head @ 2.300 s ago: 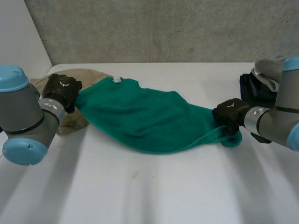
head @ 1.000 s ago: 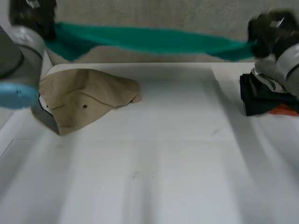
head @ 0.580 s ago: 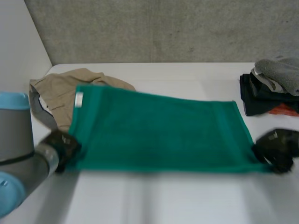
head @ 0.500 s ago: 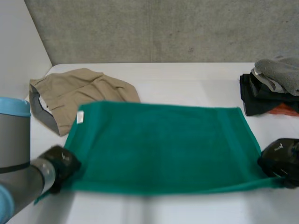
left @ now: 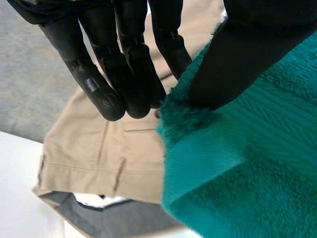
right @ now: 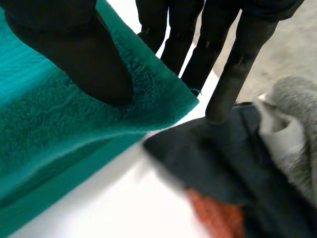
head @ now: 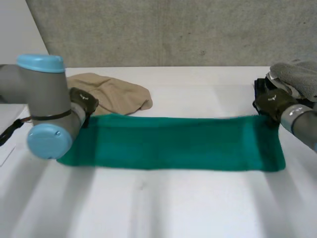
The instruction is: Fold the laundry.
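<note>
A green towel (head: 173, 144) lies across the table as a long band, doubled over on itself. My left hand (head: 81, 102) is at its far left corner; in the left wrist view the thumb (left: 247, 49) presses on top of the towel (left: 247, 173) and the fingers (left: 124, 64) sit behind the corner, pinching it. My right hand (head: 270, 103) is at the far right corner, where the thumb (right: 64, 44) and the fingers (right: 198, 49) pinch the towel (right: 59, 129) in the same way.
Tan trousers (head: 116, 96) lie crumpled at the back left, just beyond the left hand, and show under it too (left: 99, 148). A pile of dark, grey and orange clothes (head: 292, 79) sits at the right edge, close by the right hand (right: 237, 163).
The towel was lifted, then spread flat with both hands at its near corners. The hands have since carried that edge over to the far edge, doubling the towel.
</note>
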`<action>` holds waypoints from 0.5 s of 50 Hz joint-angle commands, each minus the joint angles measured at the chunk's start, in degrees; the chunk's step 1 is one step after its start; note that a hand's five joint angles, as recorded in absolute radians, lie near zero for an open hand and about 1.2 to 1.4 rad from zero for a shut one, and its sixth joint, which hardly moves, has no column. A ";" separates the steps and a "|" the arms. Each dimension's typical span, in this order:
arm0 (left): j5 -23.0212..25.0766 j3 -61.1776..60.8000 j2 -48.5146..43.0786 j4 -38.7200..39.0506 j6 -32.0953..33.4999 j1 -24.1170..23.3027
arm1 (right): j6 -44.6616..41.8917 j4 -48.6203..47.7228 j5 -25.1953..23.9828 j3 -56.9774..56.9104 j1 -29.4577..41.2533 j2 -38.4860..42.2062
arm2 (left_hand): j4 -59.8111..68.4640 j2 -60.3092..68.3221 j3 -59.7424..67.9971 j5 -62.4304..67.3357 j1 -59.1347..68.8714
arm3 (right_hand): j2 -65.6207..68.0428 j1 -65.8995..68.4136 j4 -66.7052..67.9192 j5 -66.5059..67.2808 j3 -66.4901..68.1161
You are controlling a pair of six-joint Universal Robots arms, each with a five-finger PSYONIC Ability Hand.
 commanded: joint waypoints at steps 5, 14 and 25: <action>-3.28 21.15 -15.44 -0.62 1.04 -1.69 | 0.02 -5.95 4.82 -12.91 4.26 12.91 | 7.66 7.81 8.23 8.79 12.08 | 12.77 15.15 11.42 12.16 12.24; -4.86 24.34 -16.34 -1.50 0.43 -2.39 | 3.62 -2.53 9.74 -19.17 6.02 17.85 | -58.70 -58.54 -58.12 -57.56 -54.28 | -57.23 -54.85 -58.58 -57.84 -57.76; -4.16 8.09 -0.35 2.88 -7.65 -2.48 | 10.40 12.67 2.81 -1.60 2.51 -0.34 | -58.70 -58.54 -58.12 -57.56 -54.28 | -57.23 -54.85 -58.58 -57.84 -57.76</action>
